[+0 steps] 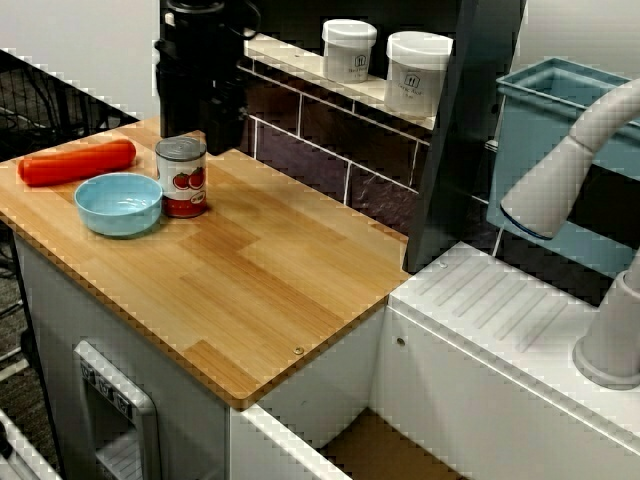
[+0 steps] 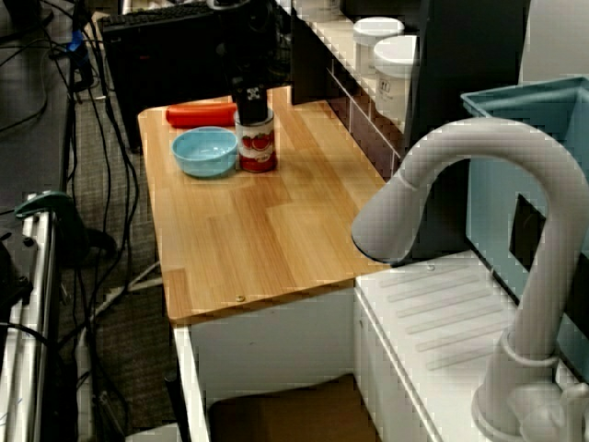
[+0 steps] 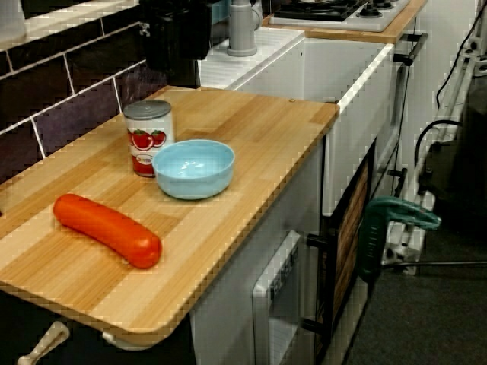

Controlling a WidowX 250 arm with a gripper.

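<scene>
My black gripper (image 1: 200,135) hangs low over the back left of the wooden counter (image 1: 270,270), right behind and just above a tomato can (image 1: 183,178). In the view from the sink end, the gripper (image 2: 250,99) stands directly over the can (image 2: 257,143). Its dark fingers blend together, so I cannot make out their opening or any contact with the can. A light blue bowl (image 1: 118,203) sits against the can's front left, empty. A red-orange sausage-shaped toy (image 1: 77,162) lies beyond the bowl near the counter's left end. The view from the counter's left end shows the can (image 3: 148,137), bowl (image 3: 194,169) and toy (image 3: 106,230).
Three white jars (image 1: 349,50) (image 1: 417,72) stand on the shelf above the tiled back wall. A dark upright panel (image 1: 460,130) ends the counter on the right. Beyond it are a white drainer (image 1: 500,300), a grey faucet (image 1: 570,180) and a blue bin (image 1: 545,120).
</scene>
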